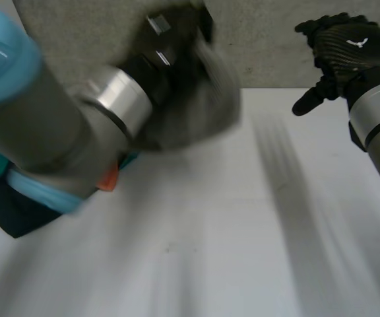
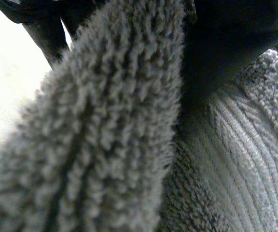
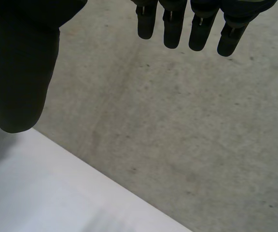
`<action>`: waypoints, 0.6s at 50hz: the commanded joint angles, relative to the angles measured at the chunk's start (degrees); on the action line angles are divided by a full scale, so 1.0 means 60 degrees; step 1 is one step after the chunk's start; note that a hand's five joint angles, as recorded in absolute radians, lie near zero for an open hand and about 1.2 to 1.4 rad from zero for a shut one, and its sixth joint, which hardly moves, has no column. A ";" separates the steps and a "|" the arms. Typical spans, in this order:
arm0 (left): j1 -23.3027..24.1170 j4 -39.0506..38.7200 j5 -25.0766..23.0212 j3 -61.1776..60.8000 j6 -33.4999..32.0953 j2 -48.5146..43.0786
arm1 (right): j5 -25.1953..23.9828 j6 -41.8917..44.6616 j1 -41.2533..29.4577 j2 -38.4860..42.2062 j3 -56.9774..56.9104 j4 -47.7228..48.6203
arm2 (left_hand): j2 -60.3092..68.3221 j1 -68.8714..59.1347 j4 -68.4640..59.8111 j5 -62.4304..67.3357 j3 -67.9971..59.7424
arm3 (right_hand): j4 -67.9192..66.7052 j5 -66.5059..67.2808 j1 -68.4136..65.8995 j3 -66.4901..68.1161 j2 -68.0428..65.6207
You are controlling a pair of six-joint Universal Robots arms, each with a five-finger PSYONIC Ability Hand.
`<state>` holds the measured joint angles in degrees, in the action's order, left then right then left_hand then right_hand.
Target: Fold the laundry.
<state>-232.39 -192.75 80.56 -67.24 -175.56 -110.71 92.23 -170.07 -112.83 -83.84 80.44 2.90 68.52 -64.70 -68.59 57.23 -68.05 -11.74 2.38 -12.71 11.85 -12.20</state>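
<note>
L hand [image 2: 228, 41] gripping grey towel [image 2: 110, 145], off tabletop [image 1: 210, 251] | R hand [image 1: 346, 45] fingers straight, holding nothing

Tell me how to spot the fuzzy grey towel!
Start at the white table and look to its far edge, at the end of the robot's left arm. The grey towel hangs bunched in the left hand there. It is pale grey and fluffy with ribbed loops, unlike the dark teal cloth lying at the table's left.
</note>
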 commanded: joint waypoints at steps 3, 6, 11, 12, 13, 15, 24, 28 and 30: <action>0.1128 0.0630 -0.0054 -0.0308 -0.0198 -0.2085 | -0.0020 0.0029 0.0714 -0.0045 -0.0033 0.0044 | -0.8728 0.8092 0.8740 -0.8513 0.8650 | 0.0290 -0.0397 0.0452 -0.0308 0.0367; 0.0895 0.0762 0.0035 -0.0219 -0.0198 -0.1984 | -0.0166 0.0175 0.0846 -0.0002 -0.0106 0.0059 | -0.9352 0.8716 0.9364 -0.9137 0.9274 | 0.0290 -0.0397 0.0452 -0.0308 0.0367; -0.0202 0.0879 0.0079 -0.0468 -0.0212 -0.1032 | -0.0868 0.1169 0.0730 0.0203 -0.0092 -0.0146 | -0.9409 0.8772 0.9421 -0.9194 0.9331 | 0.0290 -0.0397 0.0452 -0.0308 0.0367; -0.0379 0.0908 0.0079 -0.0584 -0.0227 -0.0871 | -0.1203 0.1708 0.0715 0.0334 -0.0077 -0.0422 | -0.9381 0.8744 0.9393 -0.9166 0.9303 | 0.0290 -0.0397 0.0452 -0.0308 0.0367; -0.0728 0.0967 0.0035 -0.0919 -0.0300 -0.0551 | -0.1352 0.2047 0.0715 0.0422 -0.0077 -0.0628 | -0.9325 0.8689 0.9337 -0.9110 0.9247 | 0.0290 -0.0397 0.0452 -0.0308 0.0367; -0.1082 0.1011 0.0006 -0.1316 -0.0461 -0.0168 | -0.1601 0.2779 0.0700 0.0598 -0.0077 -0.1140 | -0.9297 0.8660 0.9309 -0.9082 0.9219 | 0.0290 -0.0397 0.0452 -0.0308 0.0367; -0.3455 0.0426 -0.0448 -0.3500 -0.3651 0.1167 | -0.1866 0.4248 -0.0645 0.0965 0.0187 -0.2944 | -0.9297 0.8660 0.9309 -0.9082 0.9219 | 0.0290 -0.0397 0.0452 -0.0308 0.0367; -0.4100 0.0104 -0.1077 -0.3925 -0.5468 0.1021 | -0.1851 0.3883 -0.1335 0.1389 0.0493 -0.2828 | -0.9352 0.8716 0.9364 -0.9137 0.9274 | 0.0290 -0.0397 0.0452 -0.0308 0.0367; -0.4363 0.0030 -0.1355 -0.3999 -0.6069 0.0758 | -0.1822 0.3634 -0.1540 0.1681 0.0814 -0.2507 | -0.9380 0.8744 0.9393 -0.9166 0.9303 | 0.0290 -0.0397 0.0452 -0.0308 0.0367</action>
<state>-253.51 -190.20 77.24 -88.45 -198.42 -103.72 80.67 -144.40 -116.64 -77.34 81.96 -14.77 13.30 -12.98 -12.85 2.87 -13.29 -11.74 2.39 -12.71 11.85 -12.21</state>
